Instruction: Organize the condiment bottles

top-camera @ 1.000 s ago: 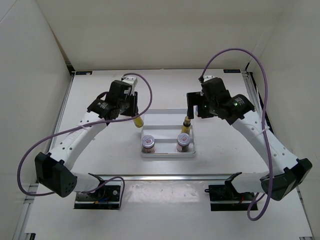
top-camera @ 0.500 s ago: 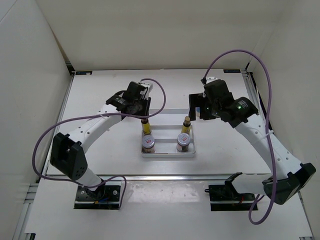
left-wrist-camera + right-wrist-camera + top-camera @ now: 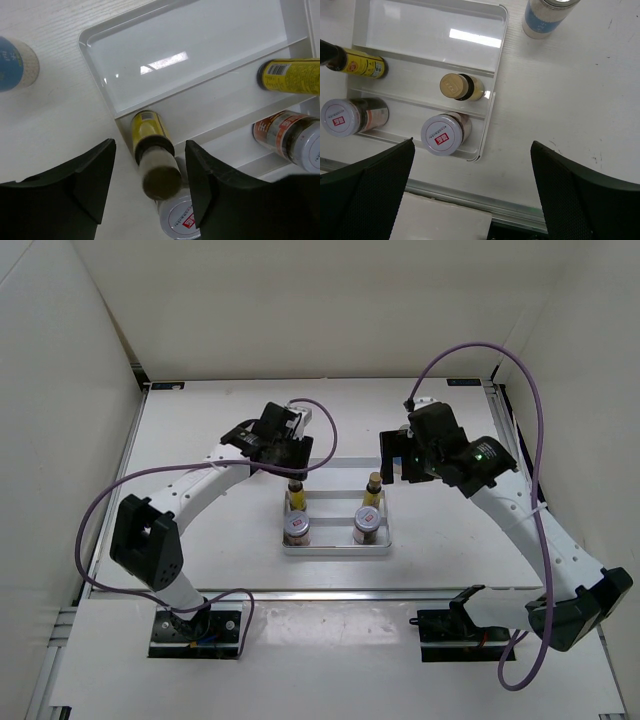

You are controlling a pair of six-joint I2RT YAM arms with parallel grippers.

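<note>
A slim yellow bottle (image 3: 151, 134) with a dark cap stands in the left of the white tray's (image 3: 335, 461) middle row. My left gripper (image 3: 150, 187) is open around its cap, with a gap on each side. In the top view the left gripper (image 3: 292, 468) hovers just over this bottle (image 3: 296, 497). A second yellow bottle (image 3: 372, 490) stands at the right of the same row. Two silver-lidded jars (image 3: 297, 528) (image 3: 365, 527) fill the front row. One white blue-banded bottle (image 3: 15, 62) stands left of the tray, another (image 3: 547, 15) to its right. My right gripper (image 3: 392, 458) hangs wide open, holding nothing.
The tray's back compartment (image 3: 430, 20) holds nothing. A metal rail (image 3: 330, 592) runs along the near table edge. White walls close in the left, the back and the right. Purple cables loop above both arms.
My left arm swung right with the yellow bottle, set it in the tray's middle row, and its jaws have parted from the cap. The right arm barely moved.
</note>
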